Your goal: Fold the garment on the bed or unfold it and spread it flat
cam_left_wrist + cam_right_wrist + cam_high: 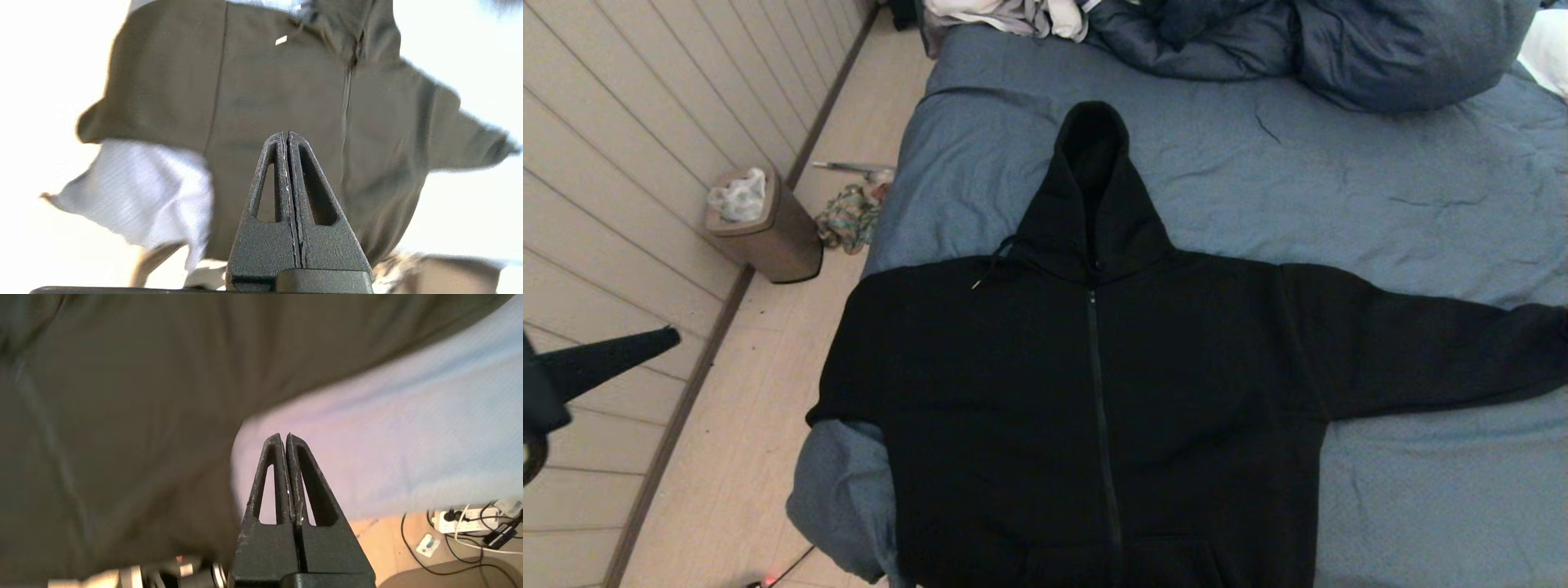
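Black garment (1094, 392) spread front-up on the bed (1380, 188), zip running down the middle, hood pointing toward the far end, right-hand sleeve stretched straight out across the sheet to the frame's right edge. Left side of the garment lying at the bed's left edge, the shoulder and folded sleeve reaching the mattress corner, where a bit of blue-grey sheet hangs out below it. Bottom hem cut off by the near edge of the head view. Drawstring tip lying pale on the left chest.

Wide open sheet beyond the hood and to its right, wrinkled but bare as far as the puffy duvet (1339, 49) heaped along the far end, with white and grey cloth (1013, 16) bunched at the far left corner. More bare sheet below the outstretched sleeve on the right.

Left of the bed, a strip of pale floor beside a slatted wall, holding a brown bin (768, 229) and a crumpled patterned cloth (849, 216) close to the mattress side.

Left gripper (288, 134) off the bed's left side, above the floor in the head view (645, 343), fingers pressed together, holding nothing. Right gripper (286, 437) also pressed together and empty, hanging over the garment's edge and bare sheet; power strip (457, 520) and cables on the floor beyond the mattress edge.
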`<state>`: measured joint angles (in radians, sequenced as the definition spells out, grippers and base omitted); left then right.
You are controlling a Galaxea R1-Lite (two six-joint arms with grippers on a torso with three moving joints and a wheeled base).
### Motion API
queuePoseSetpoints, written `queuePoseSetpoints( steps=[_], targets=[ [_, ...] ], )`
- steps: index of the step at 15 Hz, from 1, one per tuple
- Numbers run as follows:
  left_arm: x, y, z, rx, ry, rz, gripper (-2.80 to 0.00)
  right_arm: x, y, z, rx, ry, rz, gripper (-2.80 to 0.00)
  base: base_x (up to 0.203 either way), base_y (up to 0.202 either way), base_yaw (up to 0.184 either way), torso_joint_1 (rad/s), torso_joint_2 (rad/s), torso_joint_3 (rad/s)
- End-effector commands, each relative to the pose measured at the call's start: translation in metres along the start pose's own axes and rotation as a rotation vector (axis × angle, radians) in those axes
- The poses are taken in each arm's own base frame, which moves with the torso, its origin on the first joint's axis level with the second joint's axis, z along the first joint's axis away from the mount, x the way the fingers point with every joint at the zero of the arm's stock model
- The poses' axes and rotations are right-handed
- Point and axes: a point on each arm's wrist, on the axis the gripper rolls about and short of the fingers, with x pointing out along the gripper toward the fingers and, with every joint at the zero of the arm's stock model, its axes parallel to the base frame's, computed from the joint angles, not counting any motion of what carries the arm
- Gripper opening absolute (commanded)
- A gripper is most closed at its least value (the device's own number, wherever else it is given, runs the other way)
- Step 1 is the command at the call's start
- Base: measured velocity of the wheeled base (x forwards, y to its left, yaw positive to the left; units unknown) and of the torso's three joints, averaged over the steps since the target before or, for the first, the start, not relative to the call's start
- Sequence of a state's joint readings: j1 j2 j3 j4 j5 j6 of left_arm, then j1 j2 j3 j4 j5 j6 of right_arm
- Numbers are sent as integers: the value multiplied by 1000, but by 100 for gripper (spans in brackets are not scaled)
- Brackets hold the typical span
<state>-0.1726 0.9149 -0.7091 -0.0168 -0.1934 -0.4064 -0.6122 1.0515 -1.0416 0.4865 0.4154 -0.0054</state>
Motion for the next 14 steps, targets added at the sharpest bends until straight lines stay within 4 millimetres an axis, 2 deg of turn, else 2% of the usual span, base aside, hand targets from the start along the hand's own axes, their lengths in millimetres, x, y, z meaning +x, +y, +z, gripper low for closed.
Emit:
queuePoseSetpoints(
  steps=[1, 3, 4, 6, 8, 9, 11, 14],
  targets=[
    [-54, -6, -11, 57, -69, -20, -280, -45, 24, -38, -94, -34, 69, -280, 0, 0, 0, 0, 0, 0],
    [-82, -2, -30, 104, -30, 87, -280, -72, 35, -73, -166, 55, 198, -280, 0, 0, 0, 0, 0, 0],
    [-89, 1, -37, 119, -30, 183, -280, -85, 36, -91, -219, 100, 279, -280, 0, 0, 0, 0, 0, 0],
    [-98, 7, -50, 129, -31, 251, -280, -111, 25, -128, -323, 117, 405, -280, 0, 0, 0, 0, 0, 0],
    [-112, 13, -67, 146, -31, 366, -280, -125, 5, -165, -380, 84, 409, -280, 0, 0, 0, 0, 0, 0],
    [-119, 16, -73, 155, -40, 465, -280, -123, -3, -176, -355, 99, 338, -280, 0, 0, 0, 0, 0, 0],
    [-129, 20, -87, 159, -60, 566, -280, -102, -6, -189, -278, 146, 272, -280, 0, 0, 0, 0, 0, 0],
    [-127, 18, -100, 135, -77, 775, -280, -71, -5, -211, -100, 85, 202, -280, 0, 0, 0, 0, 0, 0]
  ],
)
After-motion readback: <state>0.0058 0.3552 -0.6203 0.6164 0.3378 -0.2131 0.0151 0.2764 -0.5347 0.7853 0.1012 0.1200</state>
